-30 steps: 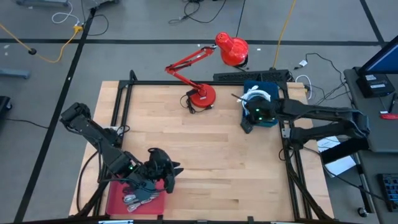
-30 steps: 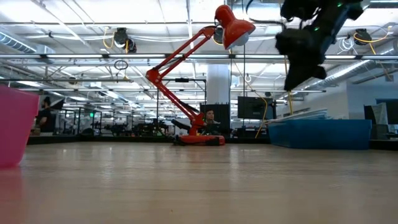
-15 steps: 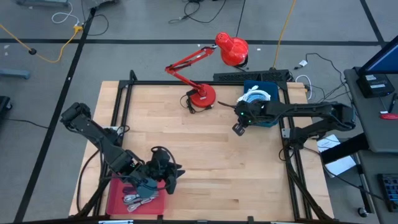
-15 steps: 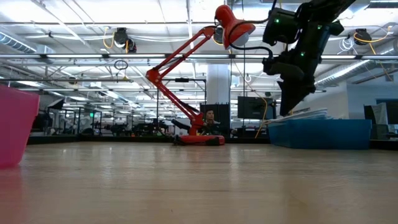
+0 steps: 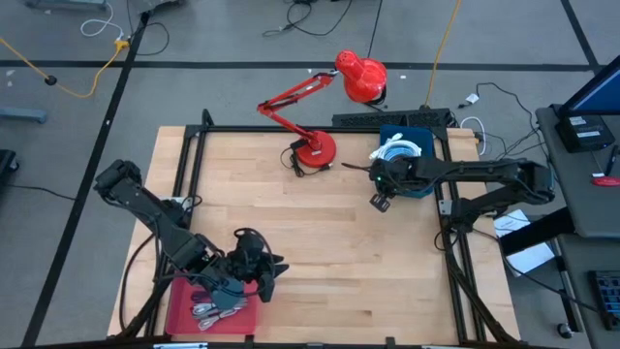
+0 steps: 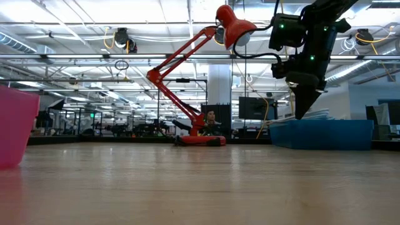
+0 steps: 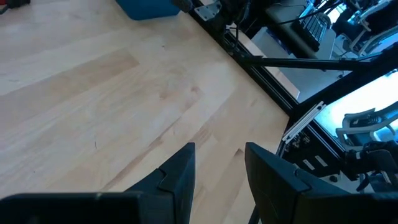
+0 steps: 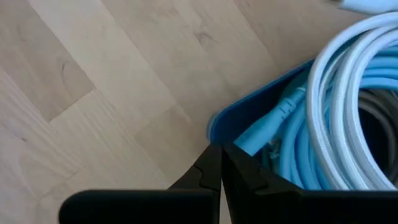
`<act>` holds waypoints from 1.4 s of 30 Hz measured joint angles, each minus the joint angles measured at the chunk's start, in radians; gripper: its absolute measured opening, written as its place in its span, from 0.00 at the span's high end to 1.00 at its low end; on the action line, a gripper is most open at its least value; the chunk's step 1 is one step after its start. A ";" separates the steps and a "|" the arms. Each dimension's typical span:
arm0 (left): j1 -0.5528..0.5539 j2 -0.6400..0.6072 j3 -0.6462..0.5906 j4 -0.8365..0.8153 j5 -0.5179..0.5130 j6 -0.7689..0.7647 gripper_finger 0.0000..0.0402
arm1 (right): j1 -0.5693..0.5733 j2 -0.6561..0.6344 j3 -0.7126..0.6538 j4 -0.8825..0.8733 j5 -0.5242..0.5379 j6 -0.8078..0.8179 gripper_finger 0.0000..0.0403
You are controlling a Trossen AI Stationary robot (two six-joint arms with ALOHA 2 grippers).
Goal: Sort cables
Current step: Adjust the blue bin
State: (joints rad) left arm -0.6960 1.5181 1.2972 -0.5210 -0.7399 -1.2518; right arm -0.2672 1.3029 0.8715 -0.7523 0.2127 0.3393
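Nearest, the left end effector [image 5: 260, 276] hangs at the near-left of the surface [image 5: 329, 233], just beside the red tray [image 5: 184, 299] that holds a small bundle of short cables [image 5: 211, 310]; its fingers [image 7: 180, 177] stand parted with nothing between them, and it has not shifted over the last second

Farther off, the change is on the right: the right end effector [image 5: 380, 202], clenched shut and carrying nothing, has sunk lower, so it hovers at the blue bin's near-left corner. Its wrist camera looks down on that corner, with coiled light-blue and white cables [image 8: 348, 106] lying inside

Judging by this, no cable is in transit; both containers already hold cables and no loose one shows on the wood, so the sorting looks close to finished, with the right arm lowering toward the blue bin
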 joint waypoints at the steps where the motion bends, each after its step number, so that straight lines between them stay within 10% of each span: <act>1: 0.000 0.000 0.000 0.000 -0.004 0.000 0.65 | 0.000 0.000 0.000 -0.001 0.000 -0.003 1.00; 24: 0.024 0.000 0.000 0.002 0.006 0.001 0.65 | -0.010 0.074 -0.001 0.252 -0.082 0.063 1.00; 42: 0.000 0.000 0.000 0.048 -0.009 -0.014 0.65 | -0.036 0.133 0.001 0.091 0.033 0.011 1.00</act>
State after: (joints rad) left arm -0.6963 1.5181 1.2972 -0.4725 -0.7489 -1.2658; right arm -0.3029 1.4362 0.8722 -0.6613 0.2456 0.3502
